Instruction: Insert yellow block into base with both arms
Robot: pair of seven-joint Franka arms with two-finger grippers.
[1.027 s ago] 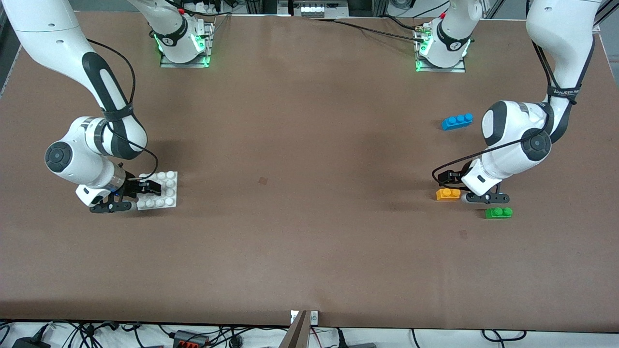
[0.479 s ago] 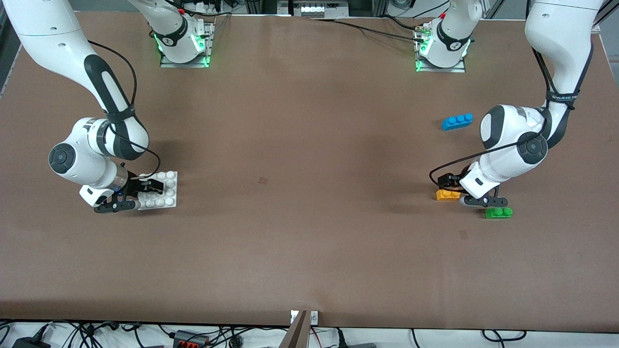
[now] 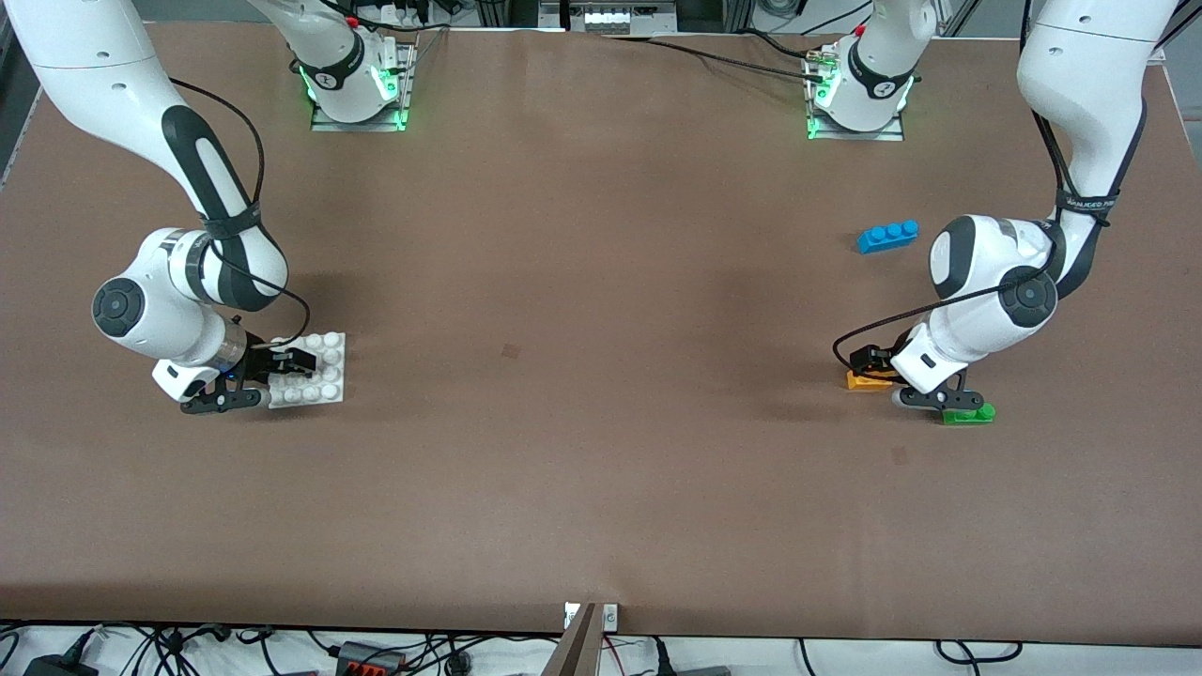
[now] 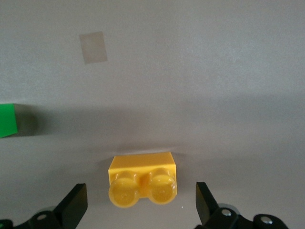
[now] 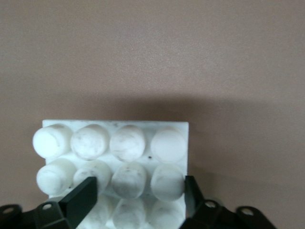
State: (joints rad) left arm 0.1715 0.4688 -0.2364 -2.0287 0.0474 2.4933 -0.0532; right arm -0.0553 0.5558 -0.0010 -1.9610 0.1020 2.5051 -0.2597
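Brown tabletop (image 3: 601,376): left end effector (image 4: 140,210) gapes astride yellow block (image 4: 142,179); right end effector (image 5: 140,198) half-closed straddling base (image 5: 114,157).

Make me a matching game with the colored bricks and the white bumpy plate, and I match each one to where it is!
Things:
1. yellow block
2. base
3. green brick
4. blue brick

Places:
A. alone, nearest the left arm's stand
B. between the open fingers of the left gripper
C. under the right gripper, its fingers at two sides
D. of all four, nearest the front camera

Pairs: 1-B, 2-C, 3-D, 4-A
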